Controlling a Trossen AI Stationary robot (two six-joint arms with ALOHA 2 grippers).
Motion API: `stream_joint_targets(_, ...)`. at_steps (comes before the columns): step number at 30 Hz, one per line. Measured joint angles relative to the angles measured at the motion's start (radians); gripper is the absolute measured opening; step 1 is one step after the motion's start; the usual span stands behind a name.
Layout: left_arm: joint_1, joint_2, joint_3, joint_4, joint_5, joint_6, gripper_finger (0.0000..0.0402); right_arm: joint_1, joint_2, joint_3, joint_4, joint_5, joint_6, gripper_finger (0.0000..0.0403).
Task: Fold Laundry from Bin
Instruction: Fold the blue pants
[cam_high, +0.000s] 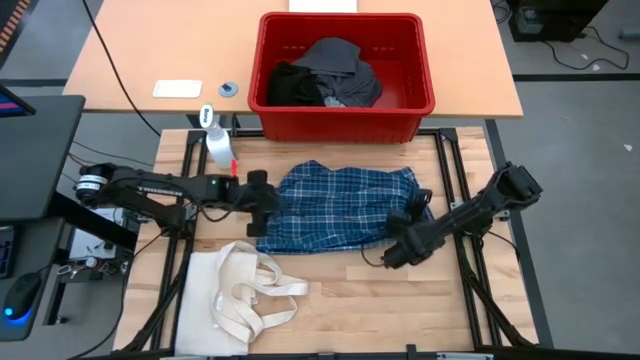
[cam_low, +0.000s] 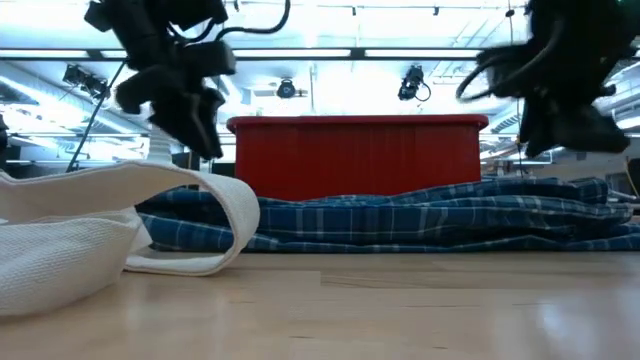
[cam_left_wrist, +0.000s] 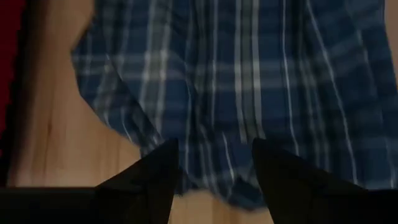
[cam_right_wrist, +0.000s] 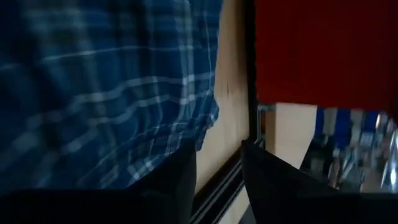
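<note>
bin (cam_high: 418, 104): red, at table's far edge, holds black and dark grey laundry (cam_high: 325, 78) | plaid shirt (cam_high: 335, 208): flat mid-table before the bin, long axis left-right | left gripper (cam_high: 268, 206): spread, at shirt's left edge, empty | right gripper (cam_high: 415, 213): partly spread, at shirt's right edge, empty

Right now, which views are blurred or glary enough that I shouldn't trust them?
High view: sharp. Low view: bright ceiling lights behind, arms dark and smeared, red bin clear. Both wrist views: the plaid shirt is soft and streaked, especially in the right wrist view.
</note>
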Motion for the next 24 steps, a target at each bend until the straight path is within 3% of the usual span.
stream_joint_targets(5,0.000,0.041,0.002,0.127,0.044,-0.002,0.0210,-0.113,-0.008,-0.083,0.147,0.010,0.001,0.0123)
stream_joint_targets(11,0.000,0.145,0.001,0.187,0.135,-0.009,0.0210,-0.230,-0.061,-0.175,0.359,-0.036,-0.191,0.0109)
stream_joint_targets(14,0.000,0.211,0.002,0.182,0.135,-0.010,0.0210,-0.289,-0.132,-0.228,0.502,-0.115,-0.318,0.0100)
stream_joint_targets(18,0.000,0.311,0.002,0.176,0.136,-0.014,0.0210,-0.350,-0.236,-0.303,0.699,-0.305,-0.474,0.0087)
stream_joint_targets(21,0.000,0.367,0.002,0.178,0.135,-0.009,0.0210,-0.377,-0.283,-0.328,0.675,-0.367,-0.495,0.0083)
stream_joint_targets(24,0.000,0.396,0.003,0.190,0.136,-0.009,0.0210,-0.382,-0.307,-0.327,0.617,-0.334,-0.429,0.0083)
